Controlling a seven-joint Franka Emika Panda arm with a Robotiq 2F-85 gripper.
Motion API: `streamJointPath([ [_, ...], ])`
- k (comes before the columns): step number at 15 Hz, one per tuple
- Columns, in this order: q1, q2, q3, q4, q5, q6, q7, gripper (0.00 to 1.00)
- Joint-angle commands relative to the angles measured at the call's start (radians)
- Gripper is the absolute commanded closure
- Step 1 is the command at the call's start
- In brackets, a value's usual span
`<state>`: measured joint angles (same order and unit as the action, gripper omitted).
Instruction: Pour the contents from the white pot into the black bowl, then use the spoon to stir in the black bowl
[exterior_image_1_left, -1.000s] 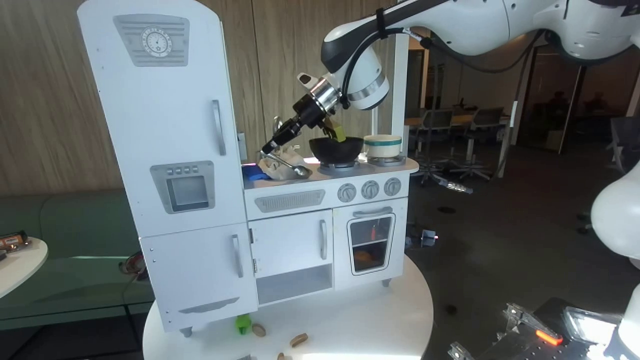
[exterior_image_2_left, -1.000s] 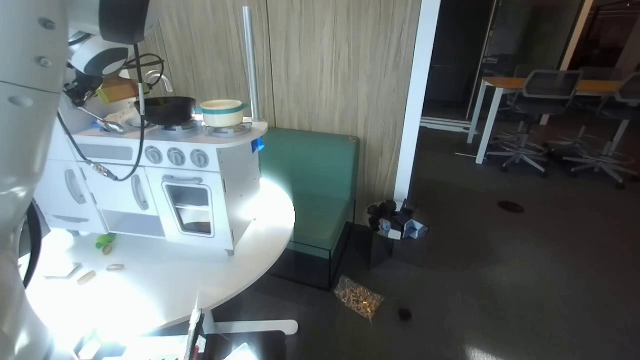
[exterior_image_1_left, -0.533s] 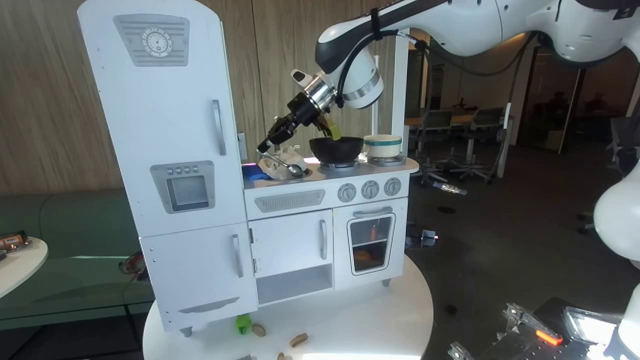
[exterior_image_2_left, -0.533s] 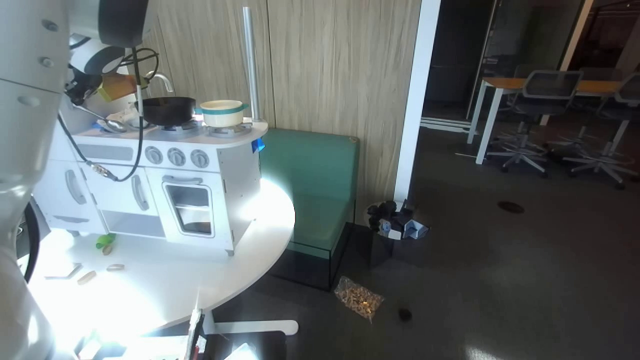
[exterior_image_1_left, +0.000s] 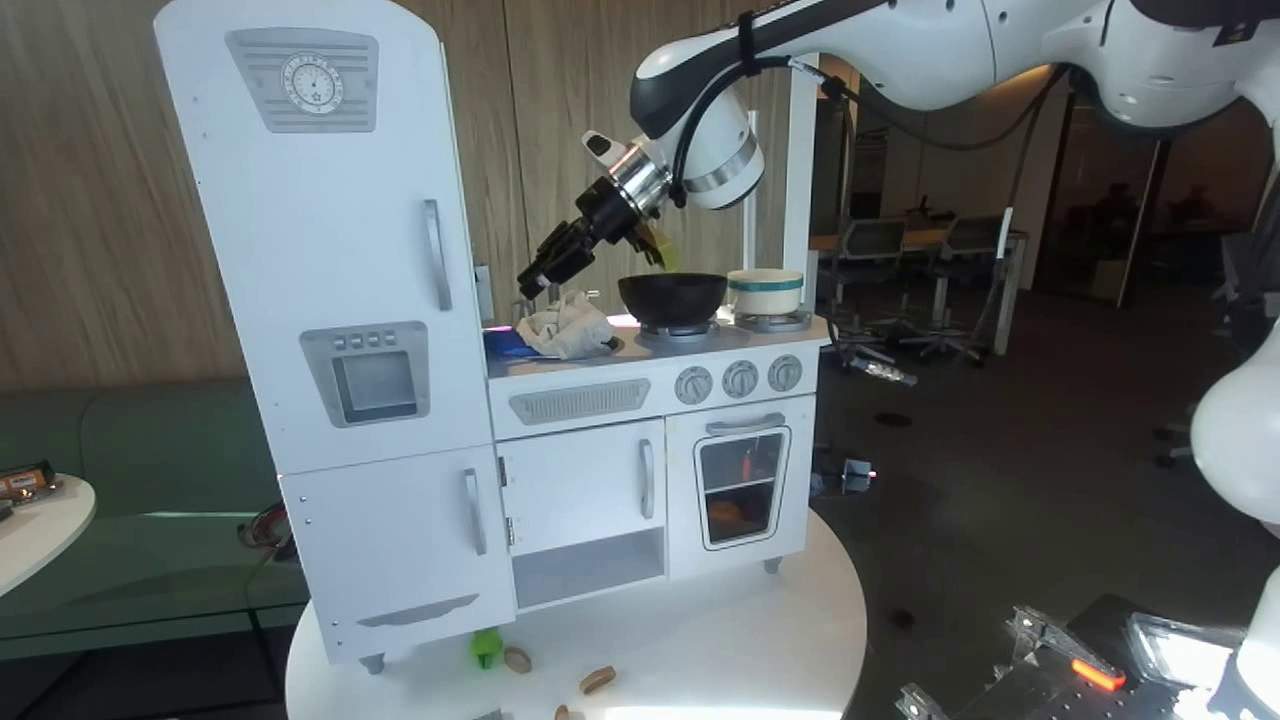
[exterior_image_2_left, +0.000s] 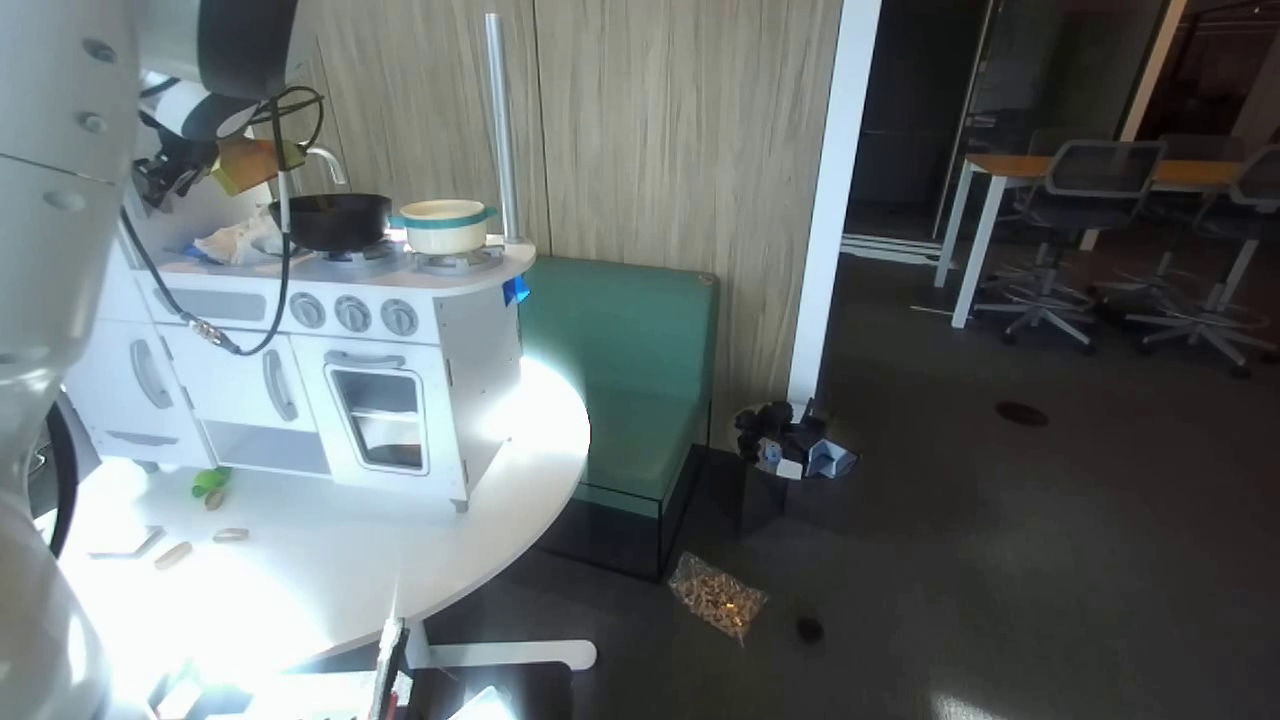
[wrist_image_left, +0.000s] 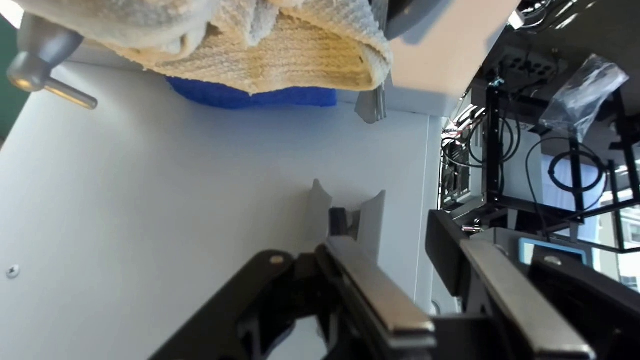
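Observation:
The white pot is cream with a teal band and stands on the right burner in both exterior views. The black bowl stands on the burner beside it, also in both exterior views. My gripper is open and empty, left of the bowl and above the counter by the fridge. In the wrist view its fingers stand apart with nothing between them. A flat metal handle end, apparently the spoon, sticks out under a cloth there. The spoon's bowl is hidden. The bowl's inside is not visible.
A beige cloth lies on the sink area below the gripper, with a blue item beside it. The faucet rises behind. The tall toy fridge borders the counter on the left.
The gripper held the spoon slanting down over the cloth, moved slightly left, then opened. The spoon has dropped from it, and the gripper sits slightly higher.

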<state>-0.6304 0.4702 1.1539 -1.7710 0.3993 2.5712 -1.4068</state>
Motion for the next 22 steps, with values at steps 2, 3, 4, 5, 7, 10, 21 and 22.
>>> streamJointPath([
  [2, 0.004, -0.137, -0.034, -0.031, 0.01, 0.073, 0.121, 0.13],
  [3, -0.005, -0.178, -0.035, -0.05, 0.013, 0.105, 0.156, 0.07],
  [4, -0.013, -0.211, -0.037, -0.063, 0.015, 0.126, 0.185, 0.0],
  [5, -0.02, -0.25, -0.044, -0.079, 0.012, 0.144, 0.218, 0.0],
  [7, -0.036, -0.332, -0.054, -0.113, 0.016, 0.169, 0.286, 0.0],
  [10, -0.051, -0.473, -0.066, -0.216, 0.028, 0.205, 0.399, 0.0],
  [21, -0.002, -1.009, -0.123, -0.5, 0.02, 0.053, 0.887, 0.0],
  [22, 0.005, -1.061, -0.138, -0.508, 0.03, -0.019, 0.911, 0.0],
])
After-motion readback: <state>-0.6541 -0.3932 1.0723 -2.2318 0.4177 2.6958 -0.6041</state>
